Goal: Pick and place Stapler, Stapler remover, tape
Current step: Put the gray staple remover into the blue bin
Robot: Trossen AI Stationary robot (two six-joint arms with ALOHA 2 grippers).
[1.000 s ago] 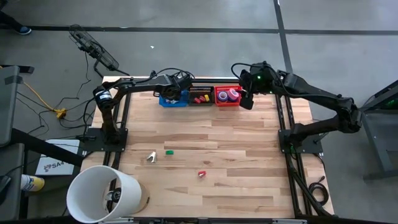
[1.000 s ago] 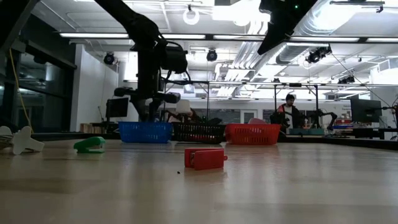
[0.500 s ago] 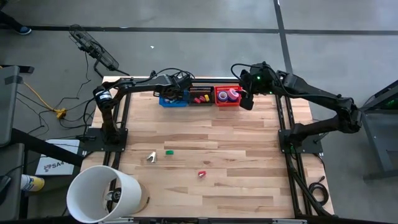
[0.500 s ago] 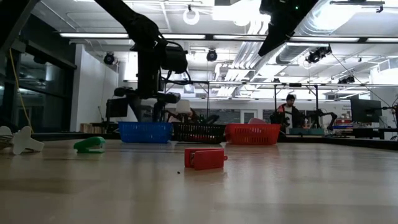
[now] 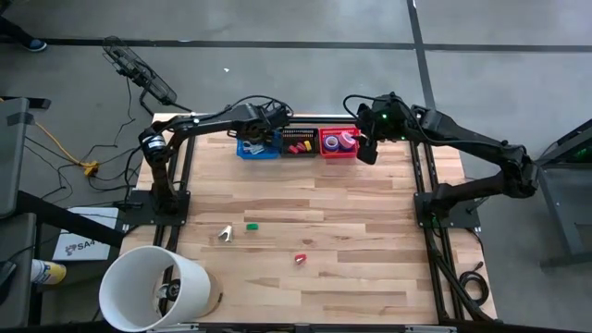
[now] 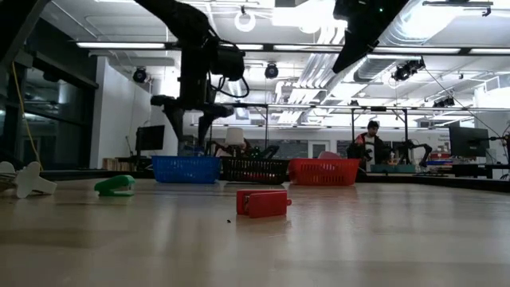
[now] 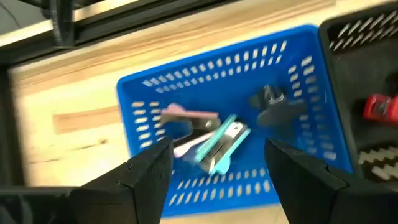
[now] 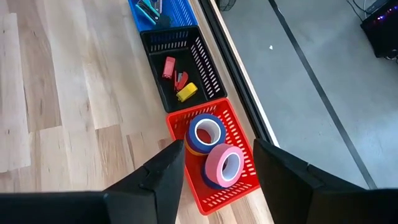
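Observation:
My left gripper hangs open above the blue basket at the table's far edge, touching nothing. In that basket lie pink, teal and black stapler removers. My right gripper stands open in the air by the red basket, which holds a blue tape roll and a pink one. Out on the table rest a white stapler remover, a green stapler and a red stapler.
A black basket with red and yellow staplers stands between the blue and red ones. A big white cylinder lies at the near left corner. Bare wood stretches across the middle and right of the table. A person shows far back in the room.
My left gripper has opened and risen straight up out of the blue basket, so that its fingers now hang clear above the rim. The right arm has kept still.

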